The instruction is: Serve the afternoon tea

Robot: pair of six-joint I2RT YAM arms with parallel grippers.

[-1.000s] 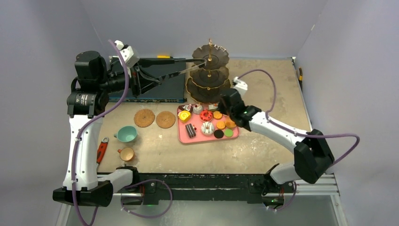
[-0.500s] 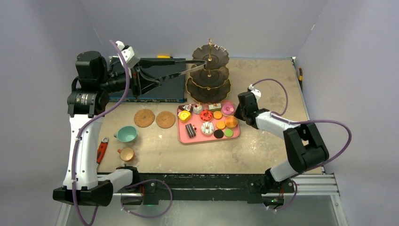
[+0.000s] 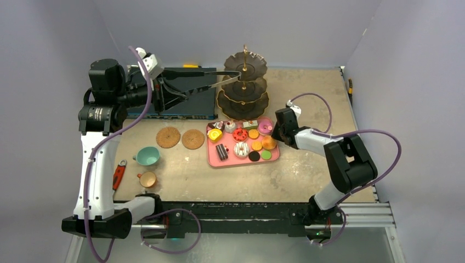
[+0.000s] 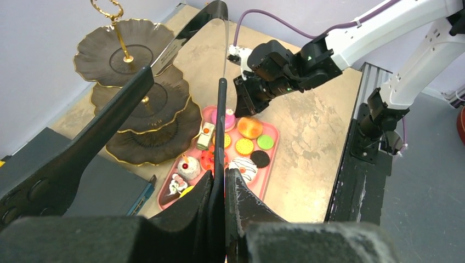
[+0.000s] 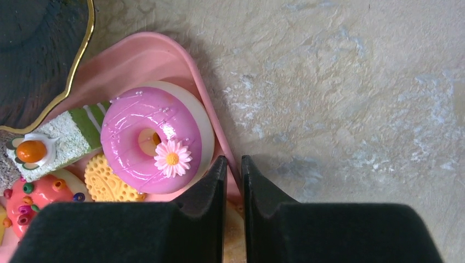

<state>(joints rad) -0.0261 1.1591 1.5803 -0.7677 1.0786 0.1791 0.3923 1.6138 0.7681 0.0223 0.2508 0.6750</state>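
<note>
Shows the left gripper (image 4: 219, 181) clenched tight on one arm of the long black metal tongs (image 4: 109, 120), raised at upper left of the top view, with the tongs' bent end close by the top tier of the dark scalloped three-tier stand with gold rod (image 3: 243, 96).

Finds the right gripper (image 5: 234, 164) at the right edge of the pink rectangular plastic tray (image 5: 200, 87), fingers nearly together and pinching the tray's rim.

Just left of those fingers, inside the tray: a pink-glazed toy doughnut with a white daisy (image 5: 148, 139), touching a green-striped cake slice (image 5: 66, 137).

Mid-frame from above, on the tan table (image 3: 307, 98): the tray just below the stand, filled with small colourful toy cakes and macarons (image 3: 241, 148).

At lower left: a teal cup (image 3: 146, 156), with a smaller tan cup (image 3: 147, 179) below it.

Left of the tray: two brown woven coasters (image 3: 168, 137) side by side.
</note>
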